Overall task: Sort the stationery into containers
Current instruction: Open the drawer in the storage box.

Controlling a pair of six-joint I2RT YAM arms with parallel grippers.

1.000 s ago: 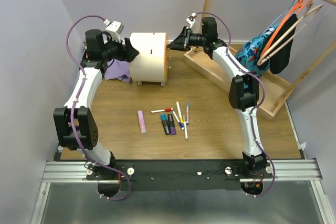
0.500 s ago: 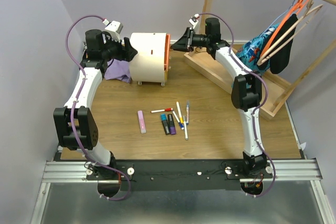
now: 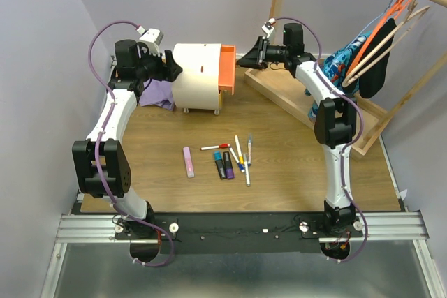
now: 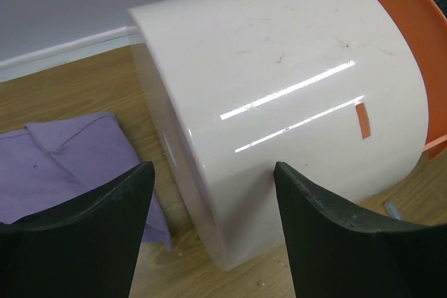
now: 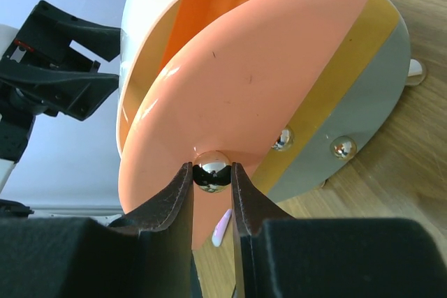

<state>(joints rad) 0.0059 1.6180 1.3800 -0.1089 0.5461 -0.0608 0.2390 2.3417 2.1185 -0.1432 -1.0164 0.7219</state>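
Holds the top drawer partly out, right gripper clamped on its knob. Sets left gripper wide open, empty, behind the chest. Leaves pens, markers, pink bar unsorted.

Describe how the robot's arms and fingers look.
The left arm and right arm match: white curved links, bulky black joints, a thin purple cable looping along each. The fingers are plain matte black wedges, no markings visible.
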